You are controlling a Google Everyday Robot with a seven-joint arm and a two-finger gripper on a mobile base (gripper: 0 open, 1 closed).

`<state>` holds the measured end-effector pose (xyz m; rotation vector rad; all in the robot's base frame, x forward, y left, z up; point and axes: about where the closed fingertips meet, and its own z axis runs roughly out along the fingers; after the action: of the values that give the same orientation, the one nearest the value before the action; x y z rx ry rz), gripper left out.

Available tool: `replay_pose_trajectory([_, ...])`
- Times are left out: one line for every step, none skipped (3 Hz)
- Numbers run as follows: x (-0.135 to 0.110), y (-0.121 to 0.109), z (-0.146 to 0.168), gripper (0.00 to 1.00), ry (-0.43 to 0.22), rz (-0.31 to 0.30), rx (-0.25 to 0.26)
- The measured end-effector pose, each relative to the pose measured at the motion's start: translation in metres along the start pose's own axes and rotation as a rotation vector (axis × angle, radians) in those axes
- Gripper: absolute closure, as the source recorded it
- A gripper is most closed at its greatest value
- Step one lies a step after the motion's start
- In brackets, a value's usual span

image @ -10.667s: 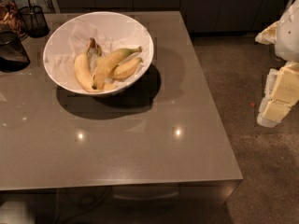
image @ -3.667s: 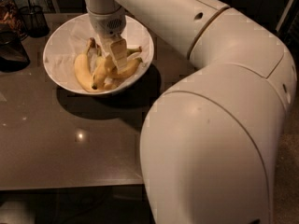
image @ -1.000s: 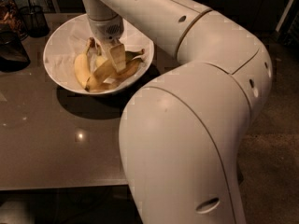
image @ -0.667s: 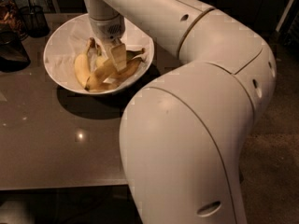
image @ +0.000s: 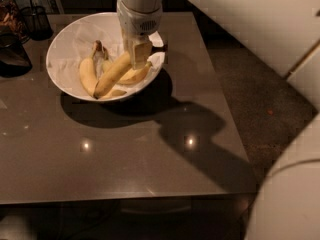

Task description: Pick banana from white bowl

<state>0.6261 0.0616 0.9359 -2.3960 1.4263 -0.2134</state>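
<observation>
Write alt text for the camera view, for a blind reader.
The gripper is inside a white bowl, its fingers closed on the upper end of the longest banana. Beside it lie other bananas; the bowl stands on a dark table.

No legible text; end effector (image: 136, 57) clasping banana (image: 112, 77) over white bowl (image: 61, 48)

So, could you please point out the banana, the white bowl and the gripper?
banana (image: 111, 76): camera view, middle of its length.
white bowl (image: 61, 76): camera view, bare left inner wall.
gripper (image: 137, 58): camera view, between its fingertips, at the banana's upper end.
</observation>
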Motion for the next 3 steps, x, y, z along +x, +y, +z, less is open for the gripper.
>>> replay_pose_trajectory([-0.002,0.008,-0.029,1.00,-0.066,0.009,0.099])
replay_pose_trajectory([-0.013,0.028,-0.062,1.00,-0.159,-0.026,0.221])
replay_pose_trajectory([-0.009,0.022,-0.069,1.00,-0.185,-0.012,0.273])
